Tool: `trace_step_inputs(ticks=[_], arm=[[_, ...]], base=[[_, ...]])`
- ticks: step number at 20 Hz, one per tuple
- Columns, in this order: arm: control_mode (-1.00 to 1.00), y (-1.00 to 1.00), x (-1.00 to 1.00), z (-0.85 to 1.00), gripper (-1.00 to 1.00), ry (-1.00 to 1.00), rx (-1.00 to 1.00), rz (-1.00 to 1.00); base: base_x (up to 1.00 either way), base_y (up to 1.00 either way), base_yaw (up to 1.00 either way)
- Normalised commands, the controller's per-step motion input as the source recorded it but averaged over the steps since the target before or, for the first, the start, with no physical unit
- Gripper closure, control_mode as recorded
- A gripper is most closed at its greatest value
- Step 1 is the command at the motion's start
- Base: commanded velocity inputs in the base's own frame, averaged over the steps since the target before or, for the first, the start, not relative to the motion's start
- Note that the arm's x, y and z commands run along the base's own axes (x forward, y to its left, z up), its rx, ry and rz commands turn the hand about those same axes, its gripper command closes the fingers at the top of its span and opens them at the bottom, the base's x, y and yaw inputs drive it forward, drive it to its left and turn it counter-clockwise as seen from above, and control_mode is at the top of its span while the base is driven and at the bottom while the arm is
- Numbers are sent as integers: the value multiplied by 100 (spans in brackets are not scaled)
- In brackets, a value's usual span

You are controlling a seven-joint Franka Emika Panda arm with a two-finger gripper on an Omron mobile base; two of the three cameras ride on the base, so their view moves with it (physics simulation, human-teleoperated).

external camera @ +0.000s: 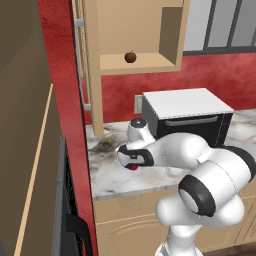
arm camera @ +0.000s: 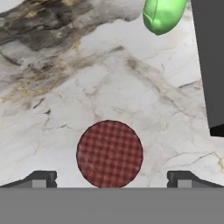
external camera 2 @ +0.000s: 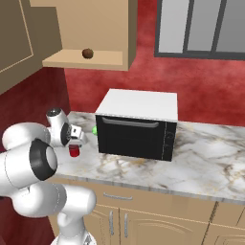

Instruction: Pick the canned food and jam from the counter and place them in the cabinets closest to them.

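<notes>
While its 2 dark finger tips stand spread as wide as they go, the white arm's two-finger gripper point(arm camera: 109, 178) hangs directly over the small dark-red cylindrical can point(arm camera: 109, 153), gripping nothing. Seen from the hand, the can's round, cross-hatched top sits between the tips, which flank it with clear gaps on both sides. The can point(external camera 2: 73, 150) stands upright on the white-grey marble worktop point(external camera 2: 191, 158), near the worktop's left end and toward its front edge, just left of the black microwave oven with a white top point(external camera 2: 136, 127). A small green oblong object point(arm camera: 162, 15) lies on the marble beyond the can, close to the oven's front left corner. From the left base camera, only a sliver of the red can point(external camera: 133, 167) shows beneath the hand. Above the worktop's left end, a light tan wooden wall cabinet point(external camera: 170, 35) stands open, with a brown round ball point(external camera: 130, 57) resting on its plain wooden shelf.
</notes>
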Motion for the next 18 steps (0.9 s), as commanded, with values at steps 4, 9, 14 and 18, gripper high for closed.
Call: trace_step_inputs(ticks=[4,9,14,18], arm=[[-100,3,7,-22,-100,2,0,0],[-100,4,4,-27,-100,2,-1,0],[-100,3,8,-20,-100,0,-1,0],[-100,1,8,-5,100,1,-1,0]], base=[[0,0,0],[0,0,0],[0,0,0],[0,0,0]])
